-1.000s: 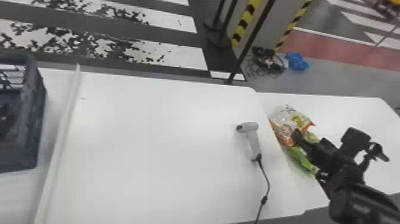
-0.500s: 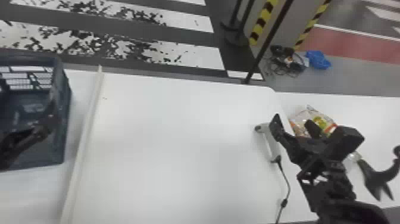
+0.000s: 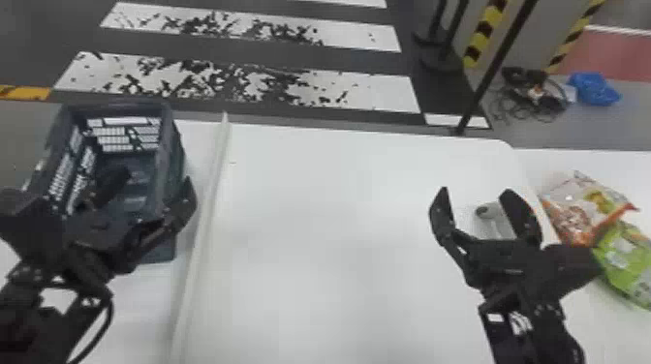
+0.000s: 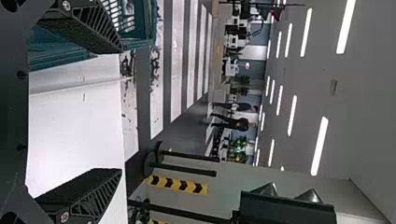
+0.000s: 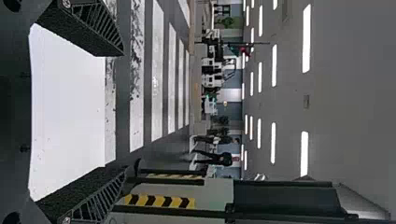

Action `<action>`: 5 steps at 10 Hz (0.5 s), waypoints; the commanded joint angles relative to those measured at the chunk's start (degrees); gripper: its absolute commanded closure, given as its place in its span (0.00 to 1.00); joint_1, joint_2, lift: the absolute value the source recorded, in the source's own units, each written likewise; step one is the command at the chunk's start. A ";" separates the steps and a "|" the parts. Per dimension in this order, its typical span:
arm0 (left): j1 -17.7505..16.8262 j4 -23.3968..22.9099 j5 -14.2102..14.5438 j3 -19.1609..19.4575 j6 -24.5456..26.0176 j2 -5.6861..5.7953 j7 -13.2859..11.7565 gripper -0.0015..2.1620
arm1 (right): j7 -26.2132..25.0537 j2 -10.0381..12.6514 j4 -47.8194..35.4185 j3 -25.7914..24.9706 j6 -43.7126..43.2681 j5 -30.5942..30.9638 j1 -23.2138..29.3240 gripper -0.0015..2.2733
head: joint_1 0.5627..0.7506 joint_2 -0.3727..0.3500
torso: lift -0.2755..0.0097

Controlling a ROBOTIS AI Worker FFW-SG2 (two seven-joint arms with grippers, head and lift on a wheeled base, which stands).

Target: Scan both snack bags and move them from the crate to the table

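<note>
Orange bag [image 3: 576, 208] against green bag [image 3: 625, 261], three o'clock on table [image 3: 339, 218]; left gripper [image 4: 121, 112] spread near crate [image 3: 169, 145], ten o'clock; right gripper [image 3: 474, 191], also spread, could knock scanner [image 3: 493, 218], seen between its fingers, if swung low.

Broad white stripes [image 3: 358, 38] are crossing the dark grey floor [image 3: 48, 38], black patches breaking up some of them, and a red area [image 3: 612, 53] is showing farther off. Yellow-and-black bands [image 3: 487, 34] are marking a pale wall [image 4: 252, 172] near dark posts [image 4: 187, 170]. Overhead, long lights [image 4: 320, 144] are glowing in rows across the grey ceiling [image 4: 364, 93].
</note>
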 commanded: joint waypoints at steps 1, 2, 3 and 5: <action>0.87 0.16 -0.74 -0.22 0.01 -0.50 0.17 0.04 | -0.74 0.45 1.33 3.42 -3.35 2.04 0.89 0.02 | 0.70 0.41 | 0.66; 1.84 -0.28 -1.00 -0.31 -0.34 -0.85 0.35 0.04 | -1.27 0.36 2.48 4.39 -3.70 3.27 0.89 0.02 | 0.70 0.45 | 0.66; 3.42 -1.60 -1.27 -0.22 -1.22 -1.12 0.78 0.04 | -1.27 0.28 2.74 4.39 -3.70 3.27 1.24 0.02 | 0.70 0.46 | 0.66; 5.53 -4.76 -2.06 -0.31 -1.22 -2.17 1.40 0.04 | -1.27 -0.34 2.74 4.83 -4.41 3.27 2.12 0.02 | 0.70 0.49 | 0.66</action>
